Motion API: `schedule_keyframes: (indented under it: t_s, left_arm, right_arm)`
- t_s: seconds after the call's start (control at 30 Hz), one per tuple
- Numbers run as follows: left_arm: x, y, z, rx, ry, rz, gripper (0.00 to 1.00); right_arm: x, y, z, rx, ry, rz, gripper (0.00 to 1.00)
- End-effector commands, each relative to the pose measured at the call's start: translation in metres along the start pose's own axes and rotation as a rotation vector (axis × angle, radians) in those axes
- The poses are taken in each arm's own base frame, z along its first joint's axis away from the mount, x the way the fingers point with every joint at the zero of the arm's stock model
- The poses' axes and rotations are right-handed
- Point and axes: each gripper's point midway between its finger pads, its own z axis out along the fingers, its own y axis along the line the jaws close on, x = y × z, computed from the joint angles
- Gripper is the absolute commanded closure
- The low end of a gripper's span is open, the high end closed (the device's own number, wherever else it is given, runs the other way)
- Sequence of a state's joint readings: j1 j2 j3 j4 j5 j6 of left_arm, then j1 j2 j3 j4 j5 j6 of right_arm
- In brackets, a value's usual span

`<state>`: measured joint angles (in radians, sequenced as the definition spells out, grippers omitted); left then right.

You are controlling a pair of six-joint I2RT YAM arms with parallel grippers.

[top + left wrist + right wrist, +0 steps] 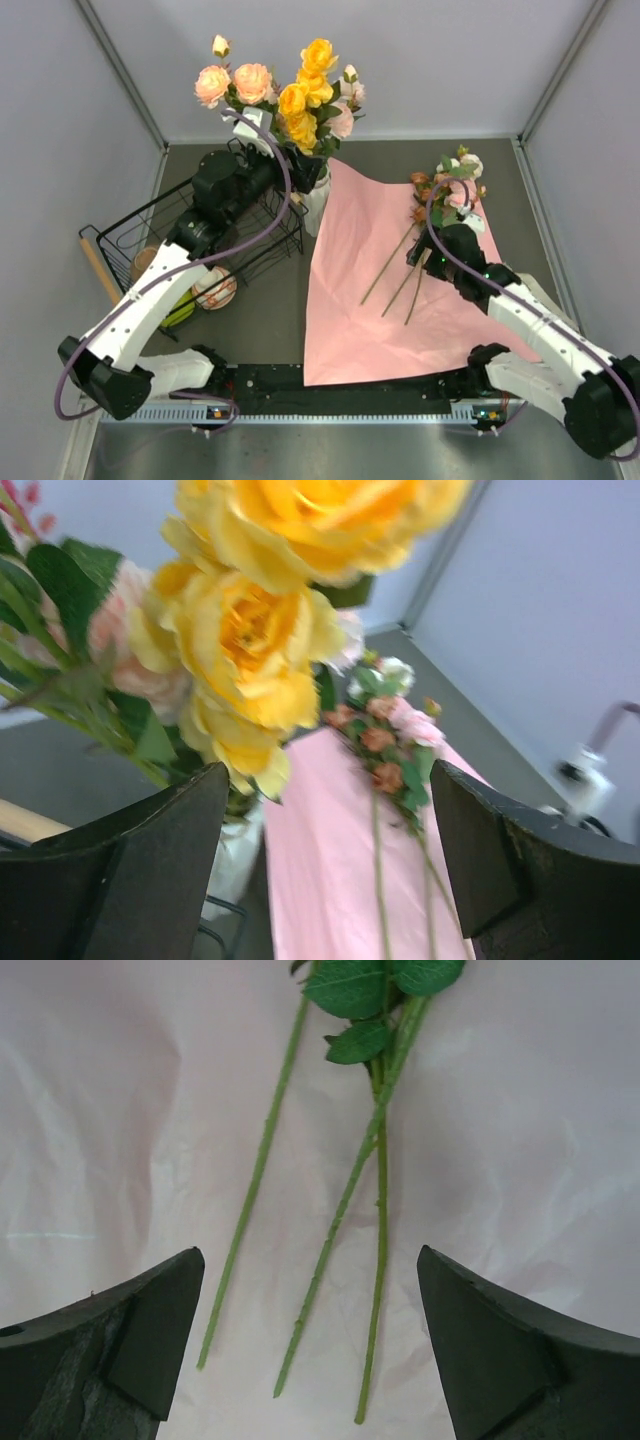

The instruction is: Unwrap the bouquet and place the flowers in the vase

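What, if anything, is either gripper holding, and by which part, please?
Nothing. The left gripper is open near the yellow flowers; the right gripper is open over three loose stems.

The top camera sits high up behind the two arms (150, 298) and looks down on the whole table (400, 152). The left wrist camera looks out between its own fingers (130, 880), very near the yellow flowers (250, 650), with the pink paper (320, 880) farther off. The right wrist camera looks straight down, close to three green stems (340, 1215) on that same paper. All three views show the paper.
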<state>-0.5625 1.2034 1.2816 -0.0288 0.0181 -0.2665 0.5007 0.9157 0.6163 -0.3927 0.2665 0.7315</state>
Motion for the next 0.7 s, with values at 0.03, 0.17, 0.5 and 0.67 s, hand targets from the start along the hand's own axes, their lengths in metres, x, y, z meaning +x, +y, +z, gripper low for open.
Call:
schedule_keyframes:
  t_s: [0.03,0.17,0.5,0.67]
  left_arm:
    - [0.014,-0.039,-0.040,0.186,0.120,-0.098,0.07]
    - [0.043,-0.059,-0.073,0.312,0.210,-0.158,0.11]
    - [0.121,-0.060,-0.125,0.360,0.383,-0.301,0.21]
    - [0.129,-0.077,-0.126,0.438,0.414,-0.360,0.23]
  right_arm:
    - [-0.014,-0.006,0.029,-0.002,0.055,0.179,0.18]
    - [-0.017,-0.012,0.054,0.024,0.080,0.195,0.47]
    - [0.012,-0.014,0.088,0.030,0.182,0.233,0.70]
    - [0.021,-0.018,0.103,0.044,0.197,0.240,0.70]
